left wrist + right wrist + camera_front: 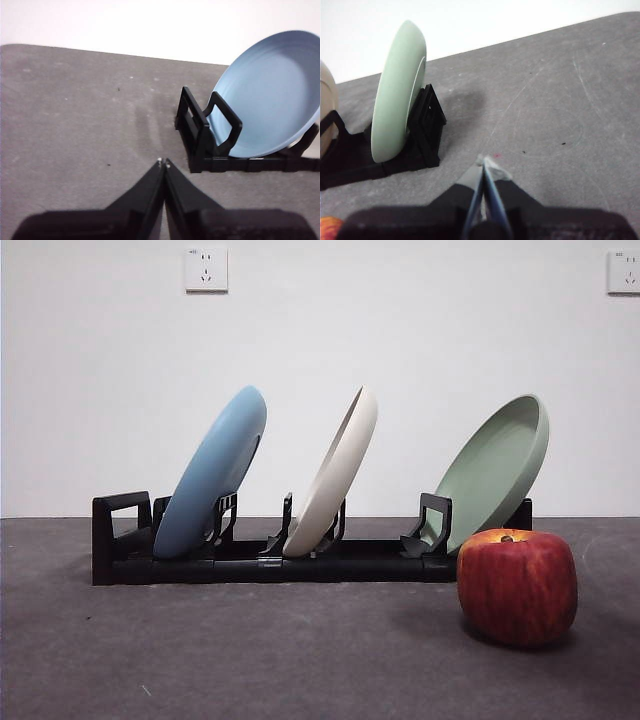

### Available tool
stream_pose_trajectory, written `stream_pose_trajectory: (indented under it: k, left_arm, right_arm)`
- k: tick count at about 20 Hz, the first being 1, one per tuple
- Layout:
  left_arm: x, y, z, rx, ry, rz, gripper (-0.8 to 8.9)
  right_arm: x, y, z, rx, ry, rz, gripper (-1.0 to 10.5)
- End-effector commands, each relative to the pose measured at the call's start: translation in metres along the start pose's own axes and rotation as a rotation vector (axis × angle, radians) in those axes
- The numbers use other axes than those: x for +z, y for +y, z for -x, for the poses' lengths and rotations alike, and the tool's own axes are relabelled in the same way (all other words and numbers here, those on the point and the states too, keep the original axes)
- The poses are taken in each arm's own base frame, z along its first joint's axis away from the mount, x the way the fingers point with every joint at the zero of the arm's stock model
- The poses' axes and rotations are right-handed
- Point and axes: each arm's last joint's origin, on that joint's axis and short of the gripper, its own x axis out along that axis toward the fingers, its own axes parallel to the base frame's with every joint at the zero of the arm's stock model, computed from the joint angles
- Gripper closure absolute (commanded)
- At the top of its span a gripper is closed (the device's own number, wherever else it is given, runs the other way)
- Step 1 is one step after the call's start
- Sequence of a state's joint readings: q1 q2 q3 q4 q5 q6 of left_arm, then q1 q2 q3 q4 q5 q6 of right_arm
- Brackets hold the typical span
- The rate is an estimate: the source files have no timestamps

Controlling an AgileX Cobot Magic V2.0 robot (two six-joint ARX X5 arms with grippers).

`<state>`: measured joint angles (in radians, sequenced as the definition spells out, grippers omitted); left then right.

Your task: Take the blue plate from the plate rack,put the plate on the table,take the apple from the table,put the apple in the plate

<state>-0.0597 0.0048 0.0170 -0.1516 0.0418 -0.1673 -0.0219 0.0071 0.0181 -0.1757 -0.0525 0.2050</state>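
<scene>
With both arms' jaws clenched empty, the blue plate (212,472) leans at the rack's (250,562) left end, open tabletop (250,660) in front, the apple (517,586) lower right.

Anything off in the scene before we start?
Nothing stands out. Blue plate, white plate and green plate all lean the same way in the rack; the apple sits upright on the table.

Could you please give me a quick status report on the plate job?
Left pincer and right pincer shut, empty. Blue plate in plate rack. Apple on table. Nothing blocking.
</scene>
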Motion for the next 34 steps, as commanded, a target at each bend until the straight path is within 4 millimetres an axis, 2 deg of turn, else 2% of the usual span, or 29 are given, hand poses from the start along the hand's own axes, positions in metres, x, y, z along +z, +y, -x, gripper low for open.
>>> stream_pose_trajectory:
  k: [1,8,12,14,20,24,25,28,29,34]
  left_arm:
    - [-0.001,0.000,-0.001,-0.021,0.009,0.069,8.19]
    - [0.014,-0.003,-0.001,-0.033,0.052,0.099,8.19]
    - [0.033,-0.006,-0.004,-0.027,0.081,0.100,8.19]
    - [0.051,-0.010,-0.010,-0.033,0.112,0.098,8.19]
    - [0.111,-0.023,-0.044,-0.169,0.221,0.036,8.18]
    - [0.135,-0.029,-0.072,-0.279,0.340,0.051,8.13]
    - [0.138,-0.030,-0.079,-0.304,0.378,0.063,7.97]
    - [0.144,-0.036,-0.095,-0.328,0.478,0.082,5.18]
    - [0.146,-0.039,-0.098,-0.338,0.493,0.081,4.94]
    - [0.169,-0.067,-0.130,-0.443,0.569,0.065,4.95]
  right_arm:
    - [-0.001,0.000,0.000,-0.009,0.028,-0.076,9.6]
    - [0.017,0.004,0.001,-0.024,0.098,-0.159,9.6]
    - [0.037,0.009,-0.002,0.009,0.139,-0.164,9.6]
    - [0.054,0.014,-0.006,0.057,0.176,-0.169,9.6]
    - [0.102,0.028,-0.031,0.249,0.312,-0.101,9.5]
    - [0.120,0.034,-0.053,0.333,0.485,-0.060,9.4]
    - [0.124,0.035,-0.057,0.346,0.517,-0.052,9.0]
    - [0.133,0.036,-0.068,0.346,0.572,-0.058,6.6]
    - [0.136,0.037,-0.070,0.345,0.580,-0.060,6.5]
    - [0.141,0.038,-0.072,0.347,0.575,-0.054,6.5]
